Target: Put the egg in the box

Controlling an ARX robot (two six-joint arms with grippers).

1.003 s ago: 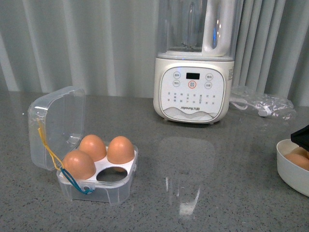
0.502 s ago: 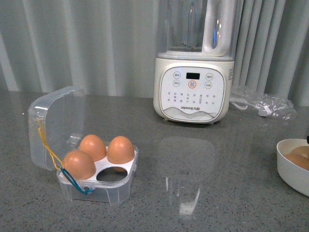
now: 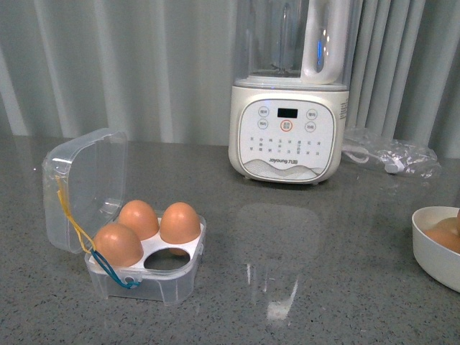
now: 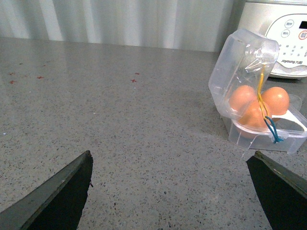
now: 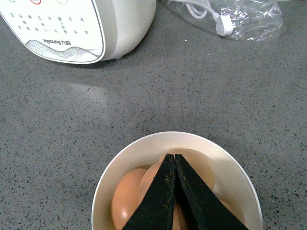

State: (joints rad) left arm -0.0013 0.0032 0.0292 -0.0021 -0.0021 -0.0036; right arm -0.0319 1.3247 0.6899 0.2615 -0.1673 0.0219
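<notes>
The clear box (image 3: 79, 180) stands open at the left, its lid upright. Three brown eggs (image 3: 180, 223) fill its white tray and one front hole (image 3: 167, 260) is empty. In the left wrist view the box (image 4: 249, 57) lies ahead and to one side of my open left gripper (image 4: 172, 153), which hovers over bare counter with nothing between its fingers. My right gripper (image 5: 173, 158) is shut and holds nothing. It hangs just over the white bowl (image 5: 115, 167), where more than one brown egg (image 5: 125, 196) lies, partly hidden by the fingers. Neither gripper shows in the front view.
A white blender (image 3: 287, 136) stands at the back centre. A clear plastic bag with a white cable (image 3: 392, 154) lies to its right. The bowl (image 3: 431, 255) sits at the right edge of the grey stone counter. Curtains hang behind.
The black tip of my right gripper, seen above the bowl at the front view's right edge a second ago, has moved out of that view. The box and its eggs have not moved.
</notes>
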